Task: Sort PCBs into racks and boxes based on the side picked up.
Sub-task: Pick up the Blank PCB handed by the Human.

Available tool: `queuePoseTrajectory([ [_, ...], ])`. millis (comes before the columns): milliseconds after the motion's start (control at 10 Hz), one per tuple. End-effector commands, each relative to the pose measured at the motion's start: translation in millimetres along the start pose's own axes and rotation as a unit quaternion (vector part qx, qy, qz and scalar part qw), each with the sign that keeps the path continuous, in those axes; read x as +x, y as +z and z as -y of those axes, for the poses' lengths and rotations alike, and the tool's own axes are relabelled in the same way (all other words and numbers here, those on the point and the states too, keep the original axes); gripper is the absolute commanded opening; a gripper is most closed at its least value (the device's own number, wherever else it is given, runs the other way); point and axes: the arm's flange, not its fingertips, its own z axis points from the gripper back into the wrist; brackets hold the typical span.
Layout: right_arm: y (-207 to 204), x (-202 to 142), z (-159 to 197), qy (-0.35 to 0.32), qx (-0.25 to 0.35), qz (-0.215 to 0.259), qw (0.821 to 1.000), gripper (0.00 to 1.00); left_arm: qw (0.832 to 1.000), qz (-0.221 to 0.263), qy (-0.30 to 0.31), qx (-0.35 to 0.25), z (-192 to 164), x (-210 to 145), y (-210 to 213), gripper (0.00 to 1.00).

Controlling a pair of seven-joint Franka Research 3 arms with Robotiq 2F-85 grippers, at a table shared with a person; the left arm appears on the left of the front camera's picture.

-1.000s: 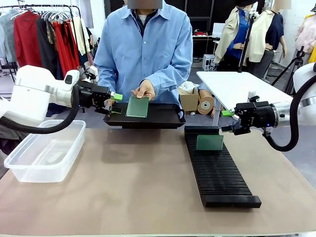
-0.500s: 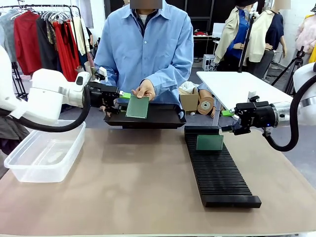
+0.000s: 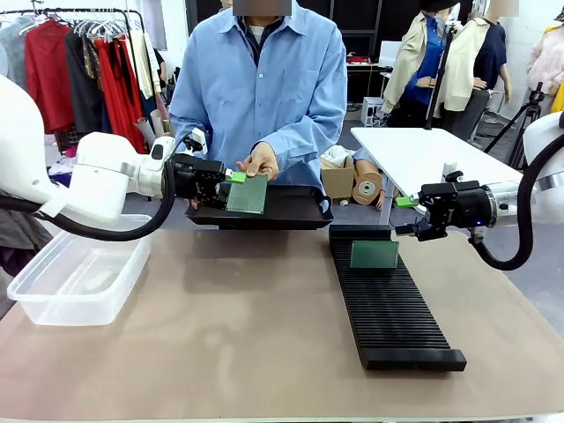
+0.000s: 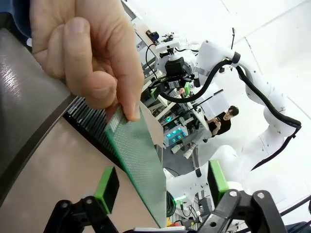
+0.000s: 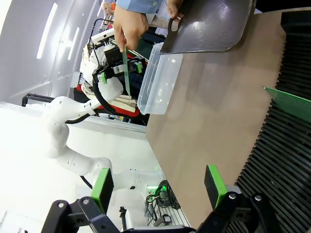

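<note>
A person's hand (image 3: pixel 258 161) holds a green PCB (image 3: pixel 247 192) upright over the shallow black tray (image 3: pixel 291 214). My left gripper (image 3: pixel 231 185) is at the board's left edge. In the left wrist view the PCB (image 4: pixel 138 165) stands between my green pads (image 4: pixel 107 189) with a gap on each side, so the left gripper (image 4: pixel 163 184) is open. Another PCB (image 3: pixel 374 254) stands in the far end of the black rack (image 3: pixel 392 308). My right gripper (image 3: pixel 407 216) hovers open just right of that end, with nothing between its pads (image 5: pixel 214 184). The clear box (image 3: pixel 79 269) sits at the left.
The person stands behind the tray at the far side. A white table (image 3: pixel 432 154) and cardboard boxes (image 3: pixel 339 181) lie beyond the right end. Brown tabletop (image 3: pixel 238 326) lies bare between the box and the rack.
My left arm has moved right, from the tray's left end to the board in the person's hand. The right arm, the hand and the board have stayed still.
</note>
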Motion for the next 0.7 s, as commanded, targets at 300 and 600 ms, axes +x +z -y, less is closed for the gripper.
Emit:
queuePoseTrajectory([
  [300,0,1,-2,0.002,0.002,0.003,1.000,1.00,0.999,0.033,0.024,-0.017,-9,6,7,0.32],
  [600,0,1,-2,0.002,0.002,0.003,1.000,1.00,0.999,0.032,0.033,-0.017,-14,4,5,0.00],
])
